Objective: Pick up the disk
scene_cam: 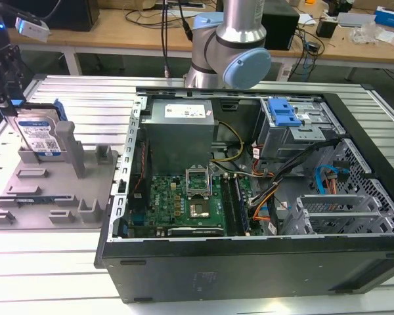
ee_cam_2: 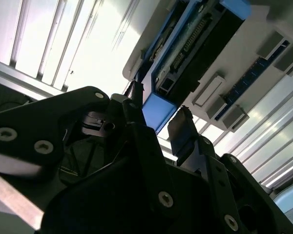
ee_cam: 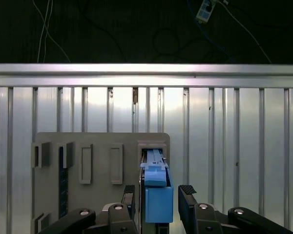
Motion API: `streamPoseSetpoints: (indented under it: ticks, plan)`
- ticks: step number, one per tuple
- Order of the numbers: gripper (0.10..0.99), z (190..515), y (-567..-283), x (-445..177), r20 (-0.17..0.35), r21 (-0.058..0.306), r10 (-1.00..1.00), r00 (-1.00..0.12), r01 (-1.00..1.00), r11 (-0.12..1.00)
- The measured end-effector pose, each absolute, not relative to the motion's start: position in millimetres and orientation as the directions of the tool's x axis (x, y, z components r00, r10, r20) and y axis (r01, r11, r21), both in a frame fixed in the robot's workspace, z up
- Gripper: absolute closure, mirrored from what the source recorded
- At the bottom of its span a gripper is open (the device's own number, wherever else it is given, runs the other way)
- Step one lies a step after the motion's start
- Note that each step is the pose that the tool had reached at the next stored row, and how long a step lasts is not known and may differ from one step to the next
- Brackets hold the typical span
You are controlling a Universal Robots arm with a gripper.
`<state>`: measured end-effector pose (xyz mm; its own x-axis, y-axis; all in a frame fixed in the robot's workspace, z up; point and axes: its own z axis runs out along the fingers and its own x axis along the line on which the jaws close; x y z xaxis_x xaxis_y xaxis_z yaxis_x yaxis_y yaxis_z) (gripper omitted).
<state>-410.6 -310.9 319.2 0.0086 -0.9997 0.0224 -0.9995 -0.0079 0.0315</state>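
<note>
The disk (scene_cam: 38, 134) stands upright on its edge in a slot at the far end of the grey fixture tray (scene_cam: 52, 190), at the exterior view's left. It is silver with a white and blue label and a blue frame. My gripper (scene_cam: 12, 105) hangs right over its top edge. In both wrist views the blue-framed edge of the disk (ee_cam: 156, 170) (ee_cam_2: 185, 53) lies between the two black fingers (ee_cam: 187, 192) (ee_cam_2: 181, 127). The gripper (ee_cam: 158, 191) (ee_cam_2: 158, 109) is open, with small gaps showing on both sides of the frame.
An open computer case (scene_cam: 249, 197) with motherboard, cables and a blue plastic bracket (scene_cam: 285, 111) fills the exterior view's middle and right. The arm's base (scene_cam: 230, 46) rises behind it. Everything rests on a ribbed aluminium table (scene_cam: 46, 262); the tray (ee_cam: 100, 146) has several other upright posts and slots.
</note>
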Motion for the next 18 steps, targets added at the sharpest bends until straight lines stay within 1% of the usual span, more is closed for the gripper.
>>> streamPoseSetpoints:
  ticks: [18]
  plan:
    - [0.604,307,-311,-411,0.023,0.032,-1.000,0.009,-0.999,-0.008]
